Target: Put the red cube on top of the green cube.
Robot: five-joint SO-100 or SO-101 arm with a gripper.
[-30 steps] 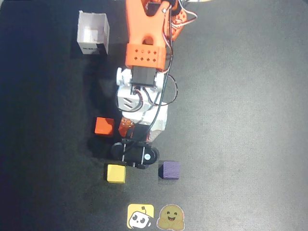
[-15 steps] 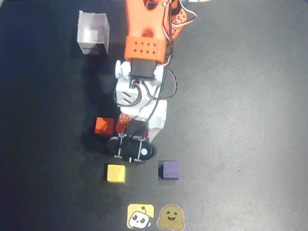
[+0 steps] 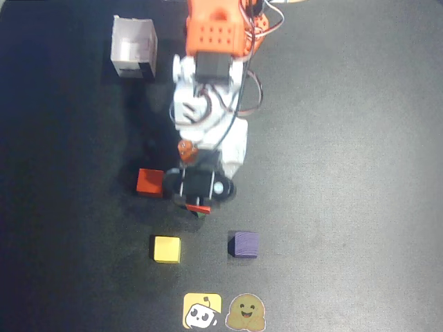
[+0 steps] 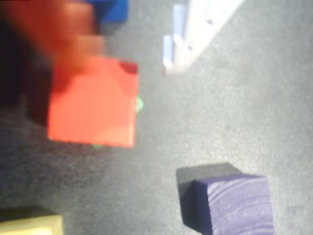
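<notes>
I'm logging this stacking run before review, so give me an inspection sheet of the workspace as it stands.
Surface: dark matte table, no spills seen.
Job's things: red cube sits over the green cube, of which only slivers show in the wrist view; under the arm in the overhead view.
Clutter: orange-red cube, yellow cube, purple cube, white open box, two stickers; a blue thing, blurred.
Gripper: gripper is over the stack; whether it is open or shut cannot be told.
Cables: black and red wires run along the arm.
Surroundings: nothing seen.
</notes>
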